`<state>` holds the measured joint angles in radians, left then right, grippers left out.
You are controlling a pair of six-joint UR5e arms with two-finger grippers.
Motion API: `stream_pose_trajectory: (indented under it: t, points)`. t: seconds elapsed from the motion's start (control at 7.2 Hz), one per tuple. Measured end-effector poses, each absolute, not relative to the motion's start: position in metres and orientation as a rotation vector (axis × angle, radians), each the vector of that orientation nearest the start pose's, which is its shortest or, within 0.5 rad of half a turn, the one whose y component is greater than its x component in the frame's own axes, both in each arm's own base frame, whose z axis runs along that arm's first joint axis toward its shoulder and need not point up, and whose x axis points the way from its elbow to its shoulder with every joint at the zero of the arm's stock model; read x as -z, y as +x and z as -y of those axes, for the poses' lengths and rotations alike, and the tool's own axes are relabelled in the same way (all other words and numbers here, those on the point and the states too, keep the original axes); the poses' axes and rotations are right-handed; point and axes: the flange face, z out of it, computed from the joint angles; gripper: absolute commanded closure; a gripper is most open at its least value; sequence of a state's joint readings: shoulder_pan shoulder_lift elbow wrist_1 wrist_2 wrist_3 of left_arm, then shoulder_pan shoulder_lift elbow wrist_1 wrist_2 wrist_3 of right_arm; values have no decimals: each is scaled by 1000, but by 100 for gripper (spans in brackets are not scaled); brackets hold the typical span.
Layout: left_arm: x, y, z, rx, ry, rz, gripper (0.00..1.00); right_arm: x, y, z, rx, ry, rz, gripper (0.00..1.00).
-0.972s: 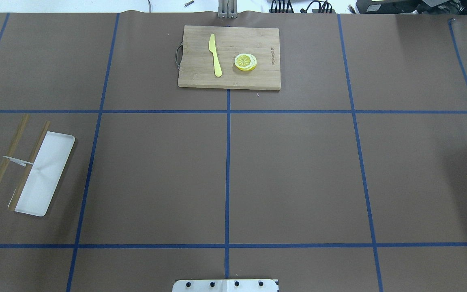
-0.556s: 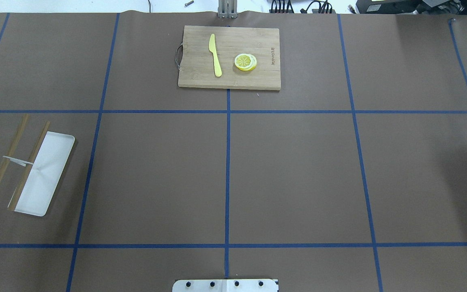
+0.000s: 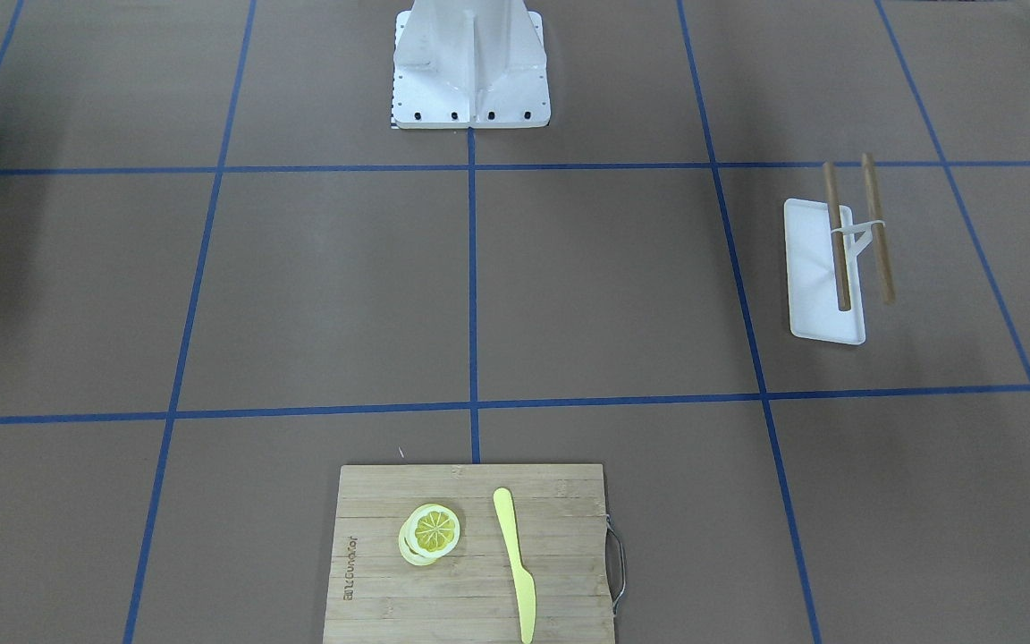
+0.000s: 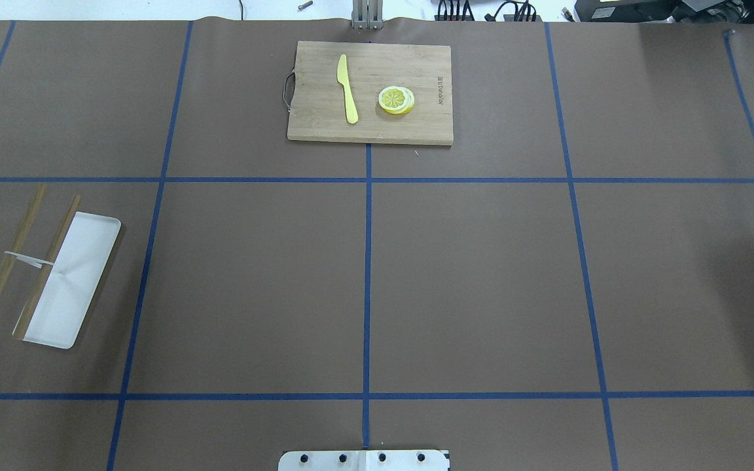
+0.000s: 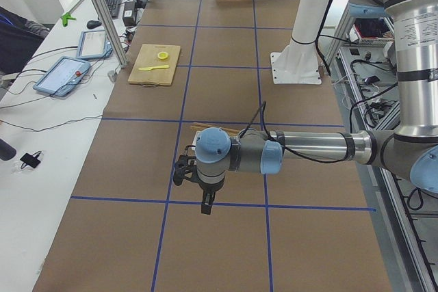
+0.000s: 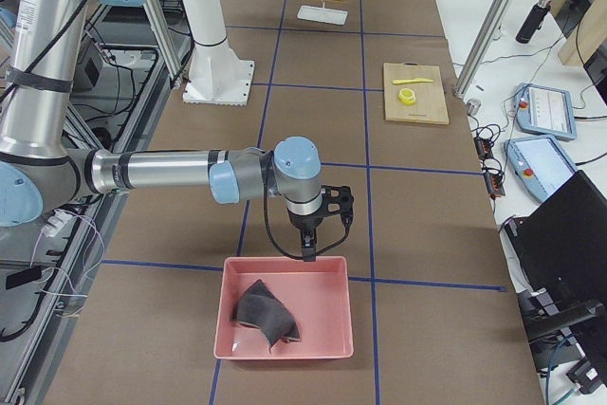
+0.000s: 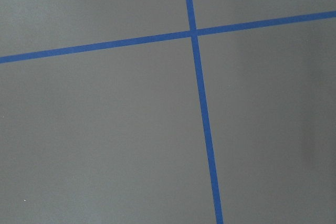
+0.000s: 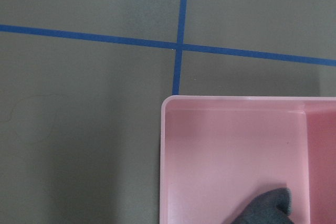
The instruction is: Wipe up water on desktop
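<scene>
Desktop [image 4: 468, 275] — matte brown, blue tape grid [image 4: 368, 261], cutting board [image 4: 403, 127], white bench [image 5: 27, 223] alongside

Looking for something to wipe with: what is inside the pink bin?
A crumpled dark grey cloth lies in the pink bin; nothing else shows, though anything under it is hidden.

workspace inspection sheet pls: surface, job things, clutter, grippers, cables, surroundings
surface: desktop, brown with a blue tape grid; no water seen in any view.
job's things: grey cloth in pink bin at the robot's right end.
clutter: cutting board with yellow knife and lemon slices; white tray with two wooden sticks.
grippers: left gripper above bare desktop, right gripper near the bin's rim; open or shut cannot be told.
cables: black cable loops at the left wrist.
surroundings: tablets on white side bench.
</scene>
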<state>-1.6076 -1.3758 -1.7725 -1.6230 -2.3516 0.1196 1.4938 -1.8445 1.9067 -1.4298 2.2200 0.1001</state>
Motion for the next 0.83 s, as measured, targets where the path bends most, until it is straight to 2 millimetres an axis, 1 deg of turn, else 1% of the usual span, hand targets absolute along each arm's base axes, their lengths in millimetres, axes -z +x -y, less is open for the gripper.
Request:
stream_pose_trajectory:
  t: [0.42, 0.69, 0.83]
  points:
    - [-642, -78, 411, -101, 116, -774, 1, -615, 50, 393, 142, 165, 545, 0]
    - [-643, -78, 411, -101, 114, -774, 1, -619, 49, 391, 146, 155, 555, 0]
    - [-643, -78, 411, -101, 114, -774, 1, -624, 47, 388, 141, 130, 589, 0]
